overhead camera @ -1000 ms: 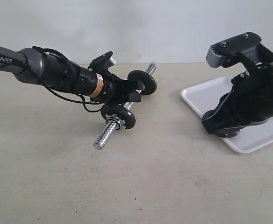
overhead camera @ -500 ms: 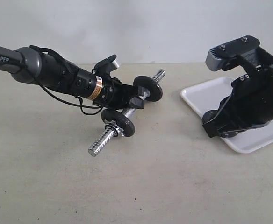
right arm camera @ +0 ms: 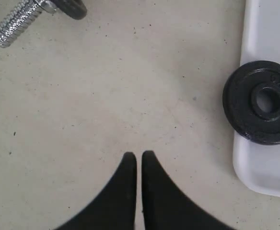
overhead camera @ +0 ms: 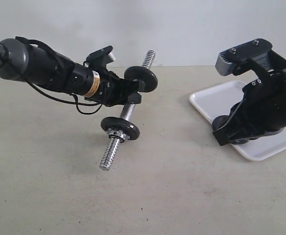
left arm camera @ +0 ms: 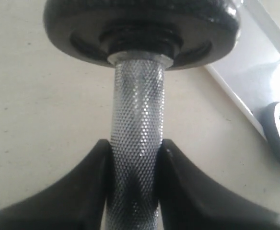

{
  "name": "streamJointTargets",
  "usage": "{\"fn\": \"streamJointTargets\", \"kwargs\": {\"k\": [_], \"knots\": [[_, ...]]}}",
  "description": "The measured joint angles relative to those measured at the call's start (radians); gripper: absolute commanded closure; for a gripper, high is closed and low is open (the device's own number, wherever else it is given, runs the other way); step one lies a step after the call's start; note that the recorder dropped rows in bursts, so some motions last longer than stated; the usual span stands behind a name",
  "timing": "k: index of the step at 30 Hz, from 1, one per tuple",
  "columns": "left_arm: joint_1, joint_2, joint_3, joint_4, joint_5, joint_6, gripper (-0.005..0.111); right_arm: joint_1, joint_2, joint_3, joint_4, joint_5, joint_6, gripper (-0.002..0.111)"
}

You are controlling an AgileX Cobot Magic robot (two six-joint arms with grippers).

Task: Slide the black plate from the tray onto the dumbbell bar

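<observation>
My left gripper [left arm camera: 134, 146] is shut on the knurled middle of the dumbbell bar [left arm camera: 136, 110] and holds it off the table, steeply tilted. In the exterior view the gripper [overhead camera: 132, 94] grips the bar [overhead camera: 127, 112] between an upper black disc [overhead camera: 140, 79] and a lower disc backed by a chrome nut [overhead camera: 120, 128]. The black plate [right arm camera: 261, 102] lies flat at the near edge of the white tray [right arm camera: 269, 28]. My right gripper [right arm camera: 135, 155] is shut and empty, above the table just beside the tray. In the exterior view the right arm hides the plate.
The tray [overhead camera: 209, 100] sits at the right of the beige table, under the right arm [overhead camera: 260, 107]. The bar's lower threaded end [overhead camera: 107, 159] hangs close above the table. A pale wall stands behind the table.
The left arm has swung the bar from a shallow slant to a steeper one and drawn it slightly left. The right arm and the plate have stayed put.
</observation>
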Motion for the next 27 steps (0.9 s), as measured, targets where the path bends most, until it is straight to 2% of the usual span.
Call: {"fn": "streamJointTargets", "kwargs": {"k": [7, 19, 24, 27], "knots": [[0.000, -0.063, 0.098, -0.002, 0.108, 0.020, 0.102, 0.000, 0.000, 0.000, 0.000, 0.000, 0.002, 0.109], [0.000, -0.078, 0.177, -0.002, 0.203, 0.064, 0.102, 0.000, 0.000, 0.000, 0.000, 0.002, 0.002, 0.109], [0.000, -0.087, 0.191, -0.006, 0.262, 0.142, 0.102, 0.000, 0.000, 0.000, 0.000, 0.002, 0.002, 0.109], [0.000, -0.090, 0.207, -0.014, 0.315, 0.264, 0.102, 0.000, 0.000, 0.000, 0.000, 0.002, 0.002, 0.109]]}}
